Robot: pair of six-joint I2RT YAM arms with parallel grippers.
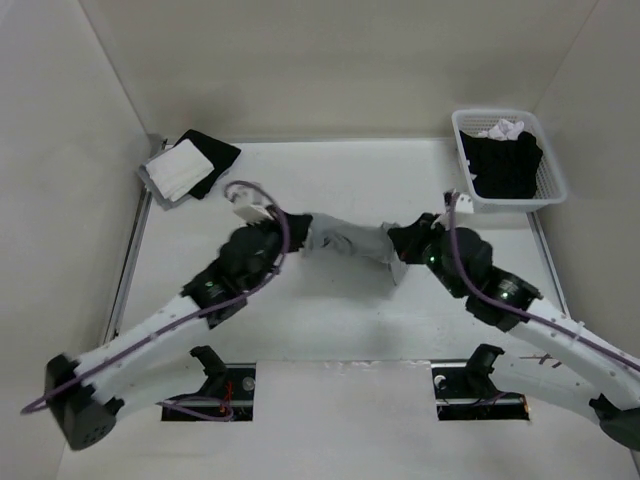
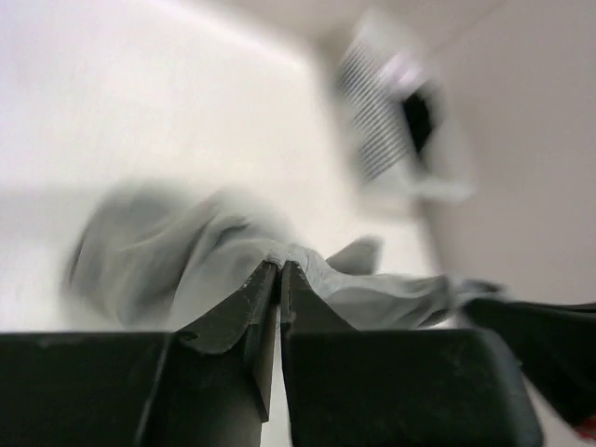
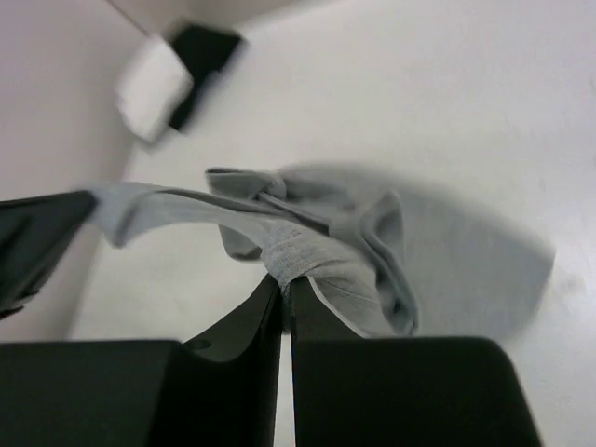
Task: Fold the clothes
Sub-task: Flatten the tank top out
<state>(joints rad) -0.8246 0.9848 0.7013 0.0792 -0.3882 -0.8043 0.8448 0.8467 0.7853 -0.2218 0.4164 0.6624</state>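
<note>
White table [image 1: 330, 320], basket [image 1: 552, 172], folded black-and-white cloths [image 1: 180, 168]

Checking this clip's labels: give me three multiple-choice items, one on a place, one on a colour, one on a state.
1. Where is the basket? A far right corner; B far left corner; C between the arm bases.
2. Colour of the top? A black; B grey; C white.
3. The left pincer is: A open above the top; B shut on the top; C shut on nothing.
Answers: 1 A, it stands at the back by the right wall; 2 B, light grey in all views; 3 B, fabric is pinched between its closed fingers.
</note>
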